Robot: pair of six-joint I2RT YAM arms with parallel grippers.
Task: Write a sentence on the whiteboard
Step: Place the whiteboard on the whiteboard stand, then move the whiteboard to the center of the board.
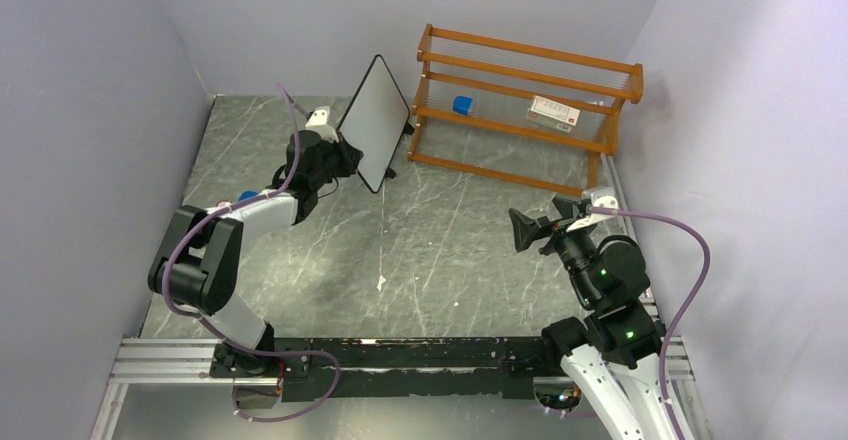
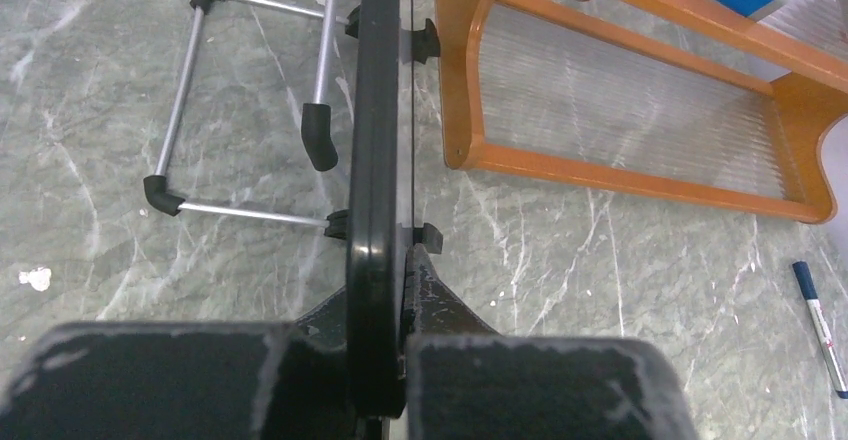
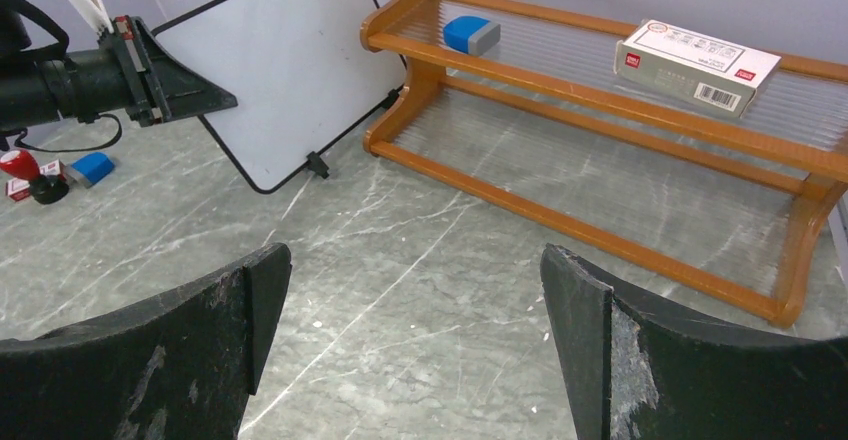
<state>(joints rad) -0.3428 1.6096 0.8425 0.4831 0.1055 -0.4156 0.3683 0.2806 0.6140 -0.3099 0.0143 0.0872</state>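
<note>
The left arm is stretched toward the far edge of the table [image 1: 430, 250], with the left gripper [image 1: 338, 152] clamped on the rim of the one whiteboard [image 1: 376, 120], just left of one orange rack [image 1: 520, 165]. The right gripper [image 1: 542, 218] is held wide and empty near the right edge. One blue eraser [image 1: 462, 105] and one box [image 1: 553, 112] are carried by the rack. One marker [image 2: 820, 328] lies before it.

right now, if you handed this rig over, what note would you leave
Left gripper: shut on the whiteboard edge, by the rack.
Right gripper: open, empty, above the table.
Marker: lying on the table near the rack, untouched.
Done: board gripped.
Left: pick up the marker and write the sentence; the board's face is blank.
</note>
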